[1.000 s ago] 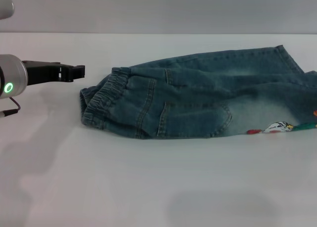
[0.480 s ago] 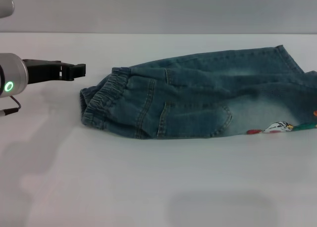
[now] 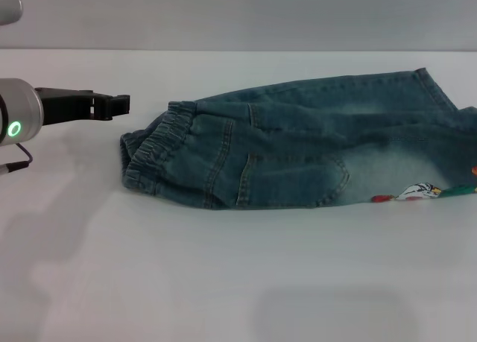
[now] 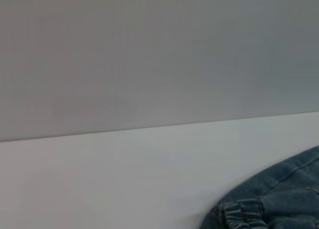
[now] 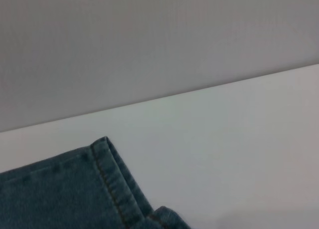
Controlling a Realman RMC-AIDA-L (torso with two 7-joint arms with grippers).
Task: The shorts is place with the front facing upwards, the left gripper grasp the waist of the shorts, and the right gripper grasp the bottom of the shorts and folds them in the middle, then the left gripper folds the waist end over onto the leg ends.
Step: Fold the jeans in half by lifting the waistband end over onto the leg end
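shorts [image 3: 298,144]: lying flat on the white table [image 3: 223,282], already folded along the middle
waist [image 3: 153,152]: on the left end
left gripper [image 3: 112,106]: just left of the waist, not touching, holding nothing; cannot tell how far open
leg ends [image 5: 112,181]: on the far right

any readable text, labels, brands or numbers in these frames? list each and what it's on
None readable in any view.
The shorts carry a colourful printed patch near the leg end; it looks like a picture, and any lettering on it is too small to read.
The left gripper shows only a green ring light, with no markings legible.
The table bears no text.
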